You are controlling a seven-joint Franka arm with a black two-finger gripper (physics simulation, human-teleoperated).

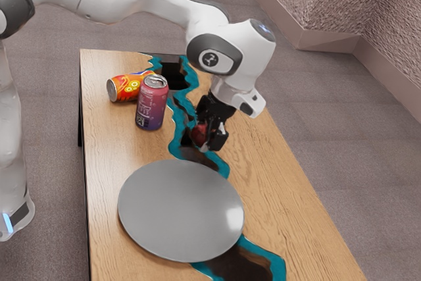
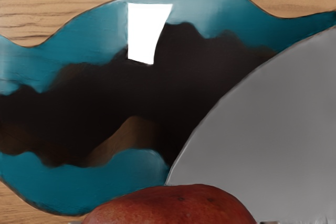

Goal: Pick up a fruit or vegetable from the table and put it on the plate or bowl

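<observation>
The red fruit is in your claw. The two black fingers press on it from both sides, so the claw is clamped on the fruit. It looks lifted a little off the table, over the dark and blue stripe that runs down the wood. In the wrist view the fruit sits right under the hand, with the stripe below it and the plate's edge close by.

The big grey plate is near the fruit, just past it, toward the front of the table. Nothing lies on the plate yet.

So I think the picking up is done. What is left is to carry the fruit over the plate, bring it down and let go.

Your arm comes in from the exterior view's upper left and bends down at the wrist, so the claw points almost straight down.

A purple can stands nearby, and an orange can lies on its side behind it.
</observation>
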